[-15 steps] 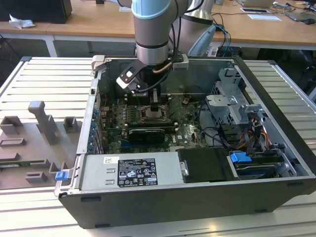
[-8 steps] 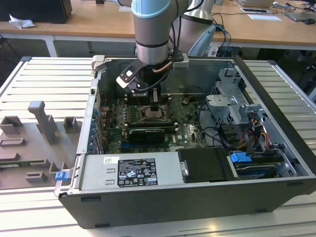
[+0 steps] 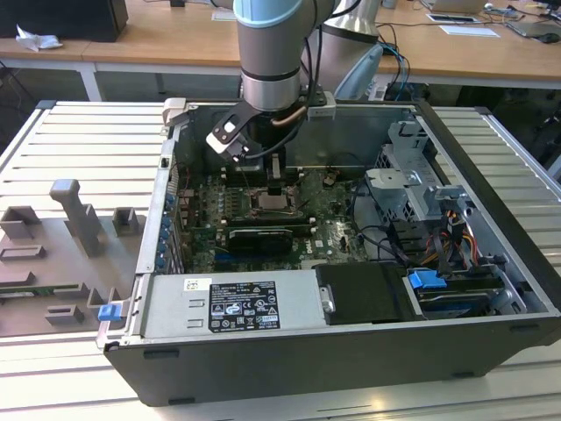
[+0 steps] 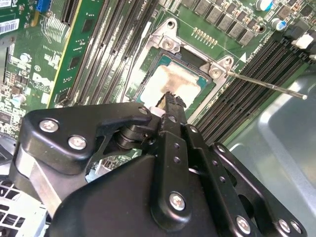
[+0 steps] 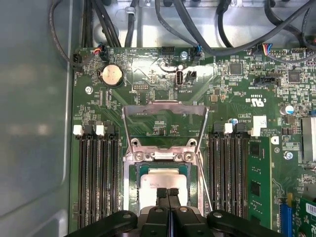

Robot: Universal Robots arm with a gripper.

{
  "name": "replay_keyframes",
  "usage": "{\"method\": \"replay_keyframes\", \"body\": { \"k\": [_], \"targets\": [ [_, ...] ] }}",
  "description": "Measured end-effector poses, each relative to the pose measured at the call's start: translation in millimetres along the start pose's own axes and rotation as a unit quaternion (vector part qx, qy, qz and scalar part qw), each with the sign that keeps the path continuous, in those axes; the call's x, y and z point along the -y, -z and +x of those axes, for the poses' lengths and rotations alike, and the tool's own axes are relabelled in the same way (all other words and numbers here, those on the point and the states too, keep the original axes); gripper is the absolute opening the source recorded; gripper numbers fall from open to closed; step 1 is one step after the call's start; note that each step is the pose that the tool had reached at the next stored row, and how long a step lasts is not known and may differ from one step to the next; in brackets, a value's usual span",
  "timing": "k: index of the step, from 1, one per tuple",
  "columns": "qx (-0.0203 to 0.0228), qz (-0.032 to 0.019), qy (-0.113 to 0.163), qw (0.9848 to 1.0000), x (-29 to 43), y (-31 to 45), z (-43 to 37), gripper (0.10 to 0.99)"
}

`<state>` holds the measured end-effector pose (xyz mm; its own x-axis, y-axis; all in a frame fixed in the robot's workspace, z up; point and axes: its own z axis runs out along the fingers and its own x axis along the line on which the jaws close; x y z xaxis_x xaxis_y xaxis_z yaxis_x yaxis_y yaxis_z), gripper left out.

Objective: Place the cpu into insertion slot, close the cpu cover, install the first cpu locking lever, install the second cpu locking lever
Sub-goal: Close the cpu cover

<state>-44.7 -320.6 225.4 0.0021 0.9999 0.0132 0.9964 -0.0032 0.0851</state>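
Item: the computer case [image 3: 289, 373], side panel off, lying flat in the middle of the slatted grey counter [image 3: 79, 140].

- The arm [image 3: 272, 53]: comes down into the case near the wall opposite the power supply [image 3: 232, 303].
- The tool [image 5: 169, 191]: closed, its two black fingers pressed flat together with nothing between them. In both wrist views the tips hang over the metal top of the cpu. Whether they touch it cannot be told. In the exterior view the tool [image 3: 274, 186] stands upright just above the socket.
- The cpu [image 5: 160, 181]: seated flat inside the insertion slot, pale silver face up. It is also seen in the second wrist view [image 4: 173, 79], just past the tool [image 4: 170, 98].
- The insertion slot [image 5: 133, 180]: a black-rimmed socket on the green motherboard [image 5: 148, 89], set between two banks of long black memory slots [image 5: 96, 177].
- The cpu cover [image 5: 165, 109]: swung open and standing up from its hinge at the socket's edge. Green board shows through its window.
- The locking lever [image 4: 266, 86]: a thin metal rod, unlatched, angling away from a corner of the socket over the memory slots.
- The coin battery [image 5: 111, 75]: on the board beyond the open cover.
- The graphics card [image 3: 259, 237]: long and black, between the socket and the power supply.
- The grey fixture blocks [image 3: 79, 215]: on the counter outside the case, on the exterior view's left.
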Motion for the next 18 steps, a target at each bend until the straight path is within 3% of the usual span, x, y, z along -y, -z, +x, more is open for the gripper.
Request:
{"method": "replay_keyframes", "body": {
  "k": [11,18],
  "targets": [
    [0.0005,0.0009,0.0,1.0,-6.5,5.2,0.1,0.106],
    [0.0005,0.0008,0.0,1.0,-8.2,24.2,0.3,0.106]
  ]
}}
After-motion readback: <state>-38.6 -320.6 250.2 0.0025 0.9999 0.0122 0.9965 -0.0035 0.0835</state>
